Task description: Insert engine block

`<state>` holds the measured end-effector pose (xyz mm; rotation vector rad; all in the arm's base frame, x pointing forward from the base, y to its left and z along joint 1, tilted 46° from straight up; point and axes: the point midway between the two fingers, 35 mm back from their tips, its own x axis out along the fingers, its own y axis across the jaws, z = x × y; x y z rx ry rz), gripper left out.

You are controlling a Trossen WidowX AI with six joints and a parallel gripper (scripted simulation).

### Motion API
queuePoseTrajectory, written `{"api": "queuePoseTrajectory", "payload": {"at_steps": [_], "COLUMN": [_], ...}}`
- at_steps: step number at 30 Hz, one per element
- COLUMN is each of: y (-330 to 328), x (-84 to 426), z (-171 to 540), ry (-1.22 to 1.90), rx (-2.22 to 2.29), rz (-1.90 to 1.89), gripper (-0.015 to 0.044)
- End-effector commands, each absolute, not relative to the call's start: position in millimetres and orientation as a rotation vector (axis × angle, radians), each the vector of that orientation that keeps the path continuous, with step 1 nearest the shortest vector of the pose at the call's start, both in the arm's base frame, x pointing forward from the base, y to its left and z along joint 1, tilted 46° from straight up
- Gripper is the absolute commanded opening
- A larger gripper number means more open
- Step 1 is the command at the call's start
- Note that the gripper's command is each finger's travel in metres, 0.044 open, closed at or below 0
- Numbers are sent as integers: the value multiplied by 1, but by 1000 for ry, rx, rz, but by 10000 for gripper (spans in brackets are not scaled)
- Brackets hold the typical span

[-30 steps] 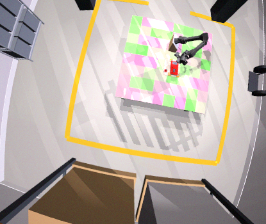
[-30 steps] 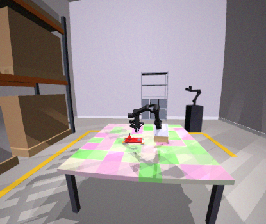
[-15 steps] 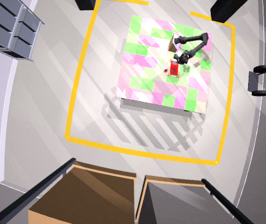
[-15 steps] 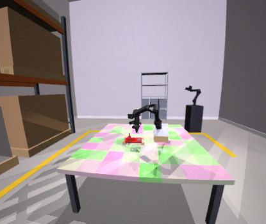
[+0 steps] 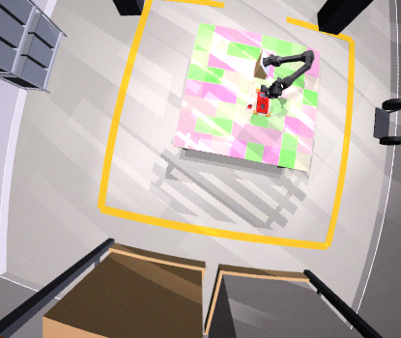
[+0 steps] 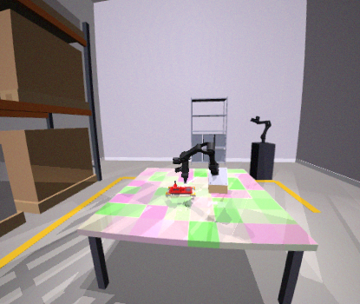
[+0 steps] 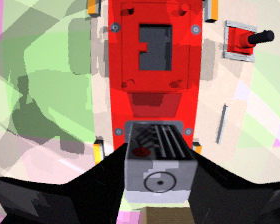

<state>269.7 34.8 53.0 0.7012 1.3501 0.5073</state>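
The red car body [image 5: 263, 110] [image 6: 177, 190] [image 7: 120, 80] lies on the table. Its rectangular opening [image 7: 158, 50] shows dark in the wrist view, with a small red rib [image 7: 143, 47] on the opening's left side. My gripper [image 6: 185, 181] [image 7: 153, 149] is shut on the grey engine block [image 7: 161, 172] and holds it above the car body's near end in the wrist view, away from the opening. Dark slots and a red round spot show on the block's upper face in that view. The block's underside is hidden, and the block is too small to make out in the top and exterior views.
Orange corner brackets [image 7: 211, 10] stand around the car body. A small red part with a black lever [image 7: 239, 42] [image 5: 249, 106] lies beside it, with a thin grey rod [image 7: 222, 124] nearby. A brown box [image 5: 260, 72] [image 6: 218, 188] [image 7: 166, 216] stands close to the arm.
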Motion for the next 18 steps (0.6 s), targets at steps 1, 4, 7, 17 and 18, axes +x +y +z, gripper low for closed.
{"api": "queuePoseTrajectory", "payload": {"at_steps": [1,4,7,17,18], "y": [41,47,52,70,72], "x": [270,271,273,276,277], "z": [48,42,37,20,18], "ry": [1351,1351,1351,1350,1350], "rx": [705,705,706,707,707], "rz": [513,513,514,515,515], "gripper": [0,0,0,0,0]}}
